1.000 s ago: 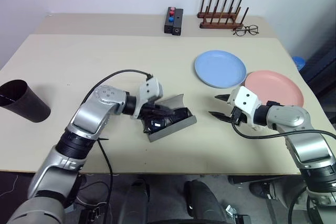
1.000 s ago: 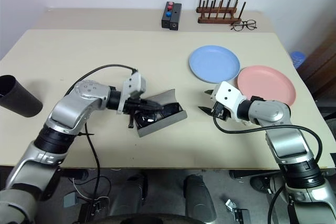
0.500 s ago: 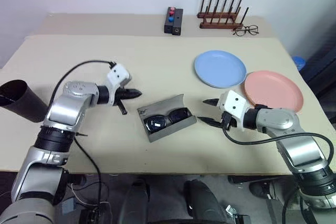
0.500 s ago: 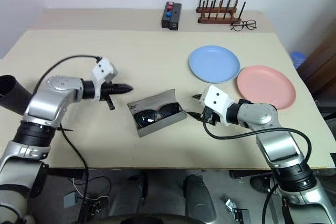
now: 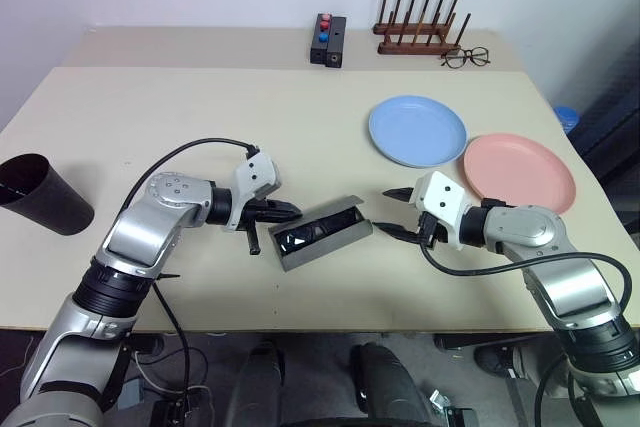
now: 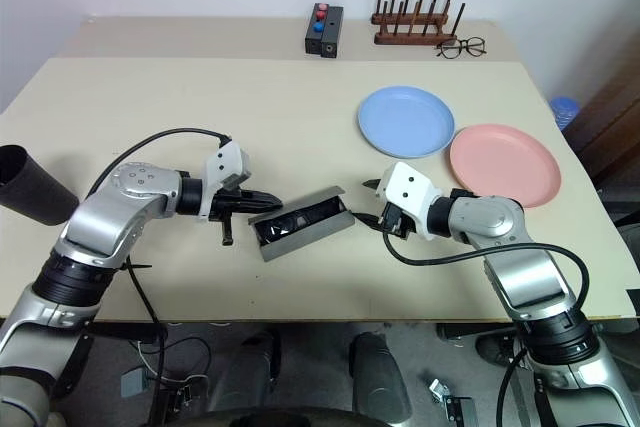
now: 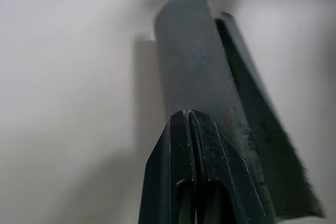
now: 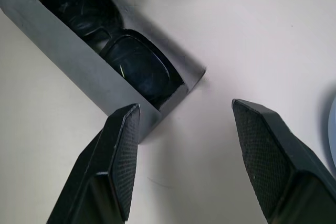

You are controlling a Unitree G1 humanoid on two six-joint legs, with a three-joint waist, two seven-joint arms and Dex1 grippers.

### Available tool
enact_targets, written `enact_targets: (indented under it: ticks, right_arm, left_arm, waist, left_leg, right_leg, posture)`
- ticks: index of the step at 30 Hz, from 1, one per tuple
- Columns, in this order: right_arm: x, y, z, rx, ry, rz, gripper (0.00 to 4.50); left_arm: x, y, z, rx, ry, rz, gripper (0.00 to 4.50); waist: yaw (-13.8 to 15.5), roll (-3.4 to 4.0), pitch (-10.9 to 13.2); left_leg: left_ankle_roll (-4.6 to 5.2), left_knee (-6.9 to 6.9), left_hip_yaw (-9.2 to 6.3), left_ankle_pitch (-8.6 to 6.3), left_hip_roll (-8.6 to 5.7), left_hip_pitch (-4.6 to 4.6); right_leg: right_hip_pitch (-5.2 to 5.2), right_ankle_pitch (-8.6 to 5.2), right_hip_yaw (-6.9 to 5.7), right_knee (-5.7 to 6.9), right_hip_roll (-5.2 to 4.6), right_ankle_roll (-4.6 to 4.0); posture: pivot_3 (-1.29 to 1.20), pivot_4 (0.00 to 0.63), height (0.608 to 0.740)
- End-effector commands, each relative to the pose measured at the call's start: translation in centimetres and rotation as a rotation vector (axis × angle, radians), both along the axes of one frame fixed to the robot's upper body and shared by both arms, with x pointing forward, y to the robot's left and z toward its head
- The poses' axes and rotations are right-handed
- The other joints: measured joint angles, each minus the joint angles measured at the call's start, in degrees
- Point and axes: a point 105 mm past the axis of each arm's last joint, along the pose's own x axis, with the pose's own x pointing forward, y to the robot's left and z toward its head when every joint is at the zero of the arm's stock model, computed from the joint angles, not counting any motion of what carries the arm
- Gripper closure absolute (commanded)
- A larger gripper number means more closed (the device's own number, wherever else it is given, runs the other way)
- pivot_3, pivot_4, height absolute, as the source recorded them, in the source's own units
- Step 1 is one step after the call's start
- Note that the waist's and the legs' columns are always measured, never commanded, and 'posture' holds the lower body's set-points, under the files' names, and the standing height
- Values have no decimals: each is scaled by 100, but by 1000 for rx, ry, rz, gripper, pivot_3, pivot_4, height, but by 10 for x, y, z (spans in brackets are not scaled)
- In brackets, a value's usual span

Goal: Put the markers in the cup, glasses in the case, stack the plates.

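Left hand (image 5: pixel 290 212), fingers pressed together and empty, points level toward the back of the lid of the case (image 5: pixel 320 234); whether the tips touch the lid cannot be told. Right hand (image 5: pixel 388 212), fingers half open and grasping nothing, points at the case's opposite end, just beside it. The grey case lies mid-tabletop (image 5: pixel 200 107), its lid partly lowered over the glasses (image 8: pixel 137 66) inside. Blue plate (image 5: pixel 417 131) and pink plate (image 5: pixel 519 170) lie side by side behind the right arm. The cup (image 5: pixel 42 195) stands upright at the left edge.

A black oblong box with red and blue buttons (image 5: pixel 331 40) sits at the beige tabletop's (image 5: pixel 180 117) far edge. Beside it stands a dark wooden peg rack (image 5: pixel 424 29), with thin-framed clear eyeglasses (image 5: pixel 467 57) just beside that.
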Motion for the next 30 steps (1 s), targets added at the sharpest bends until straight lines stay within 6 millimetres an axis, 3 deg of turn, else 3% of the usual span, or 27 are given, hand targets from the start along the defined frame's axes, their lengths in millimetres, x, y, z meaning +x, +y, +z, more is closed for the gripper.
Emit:
enact_targets:
  ticks: [1,4,20,26,30]
  right_arm:
    - [-3,3,10,12,-47,16,1684]
    - [-2,3,9,13,-46,15,1684]
    - [0,5,9,11,-46,12,1684]
    - [8,0,17,13,-83,-27,1684]
    - [28,-12,24,-9,-143,-131,1684]
  left_arm:
    - [-12,-9,-4,34,0,-72,4479]
    - [-16,-9,-14,78,3,-87,4479]
    - [-22,-18,-25,157,-54,-138,4479]
    - [5,-11,7,9,-144,6,4479]
    - [20,4,43,-211,-216,142,4479]
  waist:
    - [11,0,0]
    - [7,1,-1]
    - [16,3,-5]
    - [12,3,-5]
    - [-6,3,-4]
  left_leg:
    - [0,0,0,0,-1,0]
    - [0,1,0,0,-1,0]
    - [0,1,0,0,0,3]
    - [0,3,0,0,-1,3]
    - [0,3,0,0,0,2]
  right_leg:
    - [0,0,0,0,-1,0]
    - [1,0,0,-1,-1,0]
    - [6,-1,0,-1,-1,-1]
    - [6,-1,0,-2,0,-1]
    - [3,0,0,0,0,0]
  posture:
    - [0,150,738]
    - [0,150,738]
    - [0,150,738]
    - [0,150,738]
    - [0,150,738]
